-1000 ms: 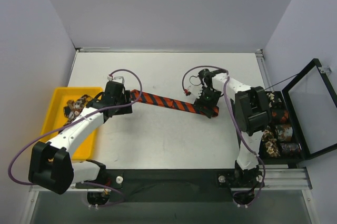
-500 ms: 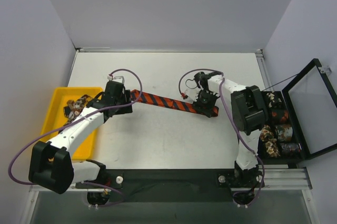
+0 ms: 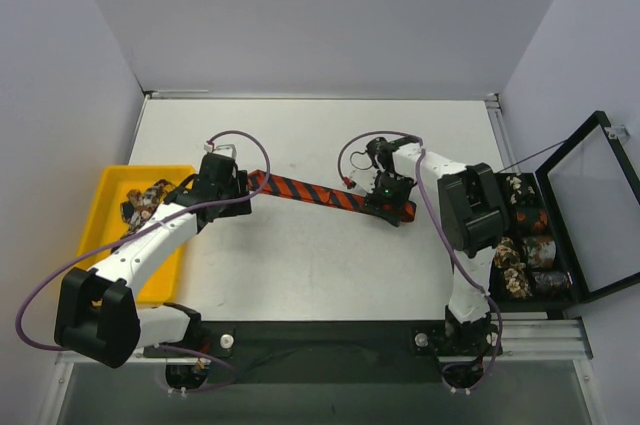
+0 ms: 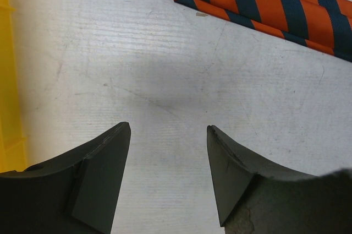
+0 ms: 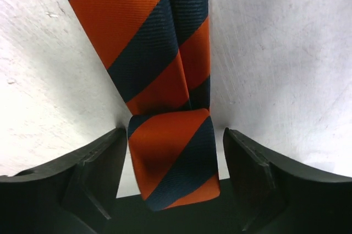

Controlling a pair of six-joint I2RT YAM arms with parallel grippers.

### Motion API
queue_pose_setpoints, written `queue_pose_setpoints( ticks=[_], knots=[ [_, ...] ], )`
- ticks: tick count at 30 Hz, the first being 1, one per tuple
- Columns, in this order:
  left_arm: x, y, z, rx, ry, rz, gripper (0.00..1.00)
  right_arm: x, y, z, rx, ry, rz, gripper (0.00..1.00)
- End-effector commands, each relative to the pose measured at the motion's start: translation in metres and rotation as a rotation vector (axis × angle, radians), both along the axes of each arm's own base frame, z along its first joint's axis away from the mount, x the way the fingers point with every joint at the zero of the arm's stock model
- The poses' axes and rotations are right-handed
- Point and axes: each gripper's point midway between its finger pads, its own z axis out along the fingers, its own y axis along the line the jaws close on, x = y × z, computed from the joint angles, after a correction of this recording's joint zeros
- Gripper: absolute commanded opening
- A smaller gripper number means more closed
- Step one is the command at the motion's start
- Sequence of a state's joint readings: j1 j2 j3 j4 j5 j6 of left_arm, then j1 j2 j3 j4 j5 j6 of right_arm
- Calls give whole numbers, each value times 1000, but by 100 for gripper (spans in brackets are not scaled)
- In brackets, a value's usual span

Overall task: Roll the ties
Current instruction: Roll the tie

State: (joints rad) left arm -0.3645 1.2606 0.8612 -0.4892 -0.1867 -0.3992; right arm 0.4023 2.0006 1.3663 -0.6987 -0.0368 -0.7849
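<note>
- The striped tie [image 3: 305, 189] lies flat across the middle of the table [image 3: 320, 275].
- The left gripper [image 4: 168, 129] is open over bare table, with the tie at the upper right.
- The right gripper [image 5: 175, 135] is open and straddles the tie's folded end.
- A yellow bin [image 3: 110, 173] of loose ties [image 3: 150, 197] sits at the far left.
- A black case [image 3: 590, 205] of rolled ties [image 3: 530, 250] sits at the far right.

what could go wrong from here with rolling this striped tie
1. The striped tie has its first fold lying loose between the fingers of the open right pincer. Nothing clamps it, so it may spring flat again.
2. The left pincer is open over bare table, beside the tie's other end rather than on it. With that end free, the tie may drag or skew once rolling starts.
</note>
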Motion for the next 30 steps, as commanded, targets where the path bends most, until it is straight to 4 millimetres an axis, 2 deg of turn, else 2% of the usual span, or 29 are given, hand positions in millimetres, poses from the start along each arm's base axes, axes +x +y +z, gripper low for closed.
queue_pose_setpoints(
  ticks=[1,3,6,8,9,10,13,14,15,16,17,18,19,20,21,22,23,24,25,27,30],
  knots=[
    [12,-7,14,-34,-57,-6,68,-5,3,30,0,-51,-2,74],
    [15,-15,24,-64,-70,-10,69,-1,9,51,42,-111,-45,77],
    [19,-38,42,-109,-91,-30,69,1,14,84,113,-205,-119,80],
    [18,-66,53,-146,-99,-68,69,0,16,110,176,-285,-221,83],
    [19,-77,50,-150,-82,-82,68,-1,15,116,196,-304,-258,84],
    [25,-93,65,-176,-109,-104,69,-1,10,132,240,-348,-314,84],
    [23,-141,64,-226,-73,-178,69,-3,-2,141,322,-417,-548,84],
    [22,-165,75,-258,-85,-222,69,-4,-4,151,352,-469,-603,86],
    [25,-180,65,-271,-58,-227,69,-7,-3,147,376,-479,-640,87],
    [25,-193,65,-292,-49,-249,69,-11,-3,152,420,-506,-738,87],
    [27,-218,64,-314,-43,-278,69,-12,-4,151,443,-526,-802,85],
    [26,-231,63,-325,-36,-296,69,-16,-2,141,475,-525,-859,84],
    [27,-244,64,-338,-33,-314,69,-18,2,139,516,-524,-932,82],
    [30,-260,74,-364,-48,-336,69,-18,-4,145,549,-571,-999,81],
    [28,-279,60,-361,-22,-362,69,-15,-3,145,591,-596,-1038,79],
    [27,-290,56,-370,-12,-379,69,-21,-6,134,592,-588,-1071,77],
    [27,-300,53,-381,-6,-391,69,-21,-15,136,613,-624,-1160,75],
    [32,-314,46,-390,-1,-400,69,-18,-15,138,651,-642,-1185,72],
    [28,-325,42,-399,8,-419,69,-22,-16,130,658,-632,-1210,70],
    [34,-343,33,-413,3,-430,69,-17,-22,127,687,-641,-1278,64],
    [34,-363,18,-399,6,-464,69,-17,-25,110,714,-591,-1357,62]
  ],
)
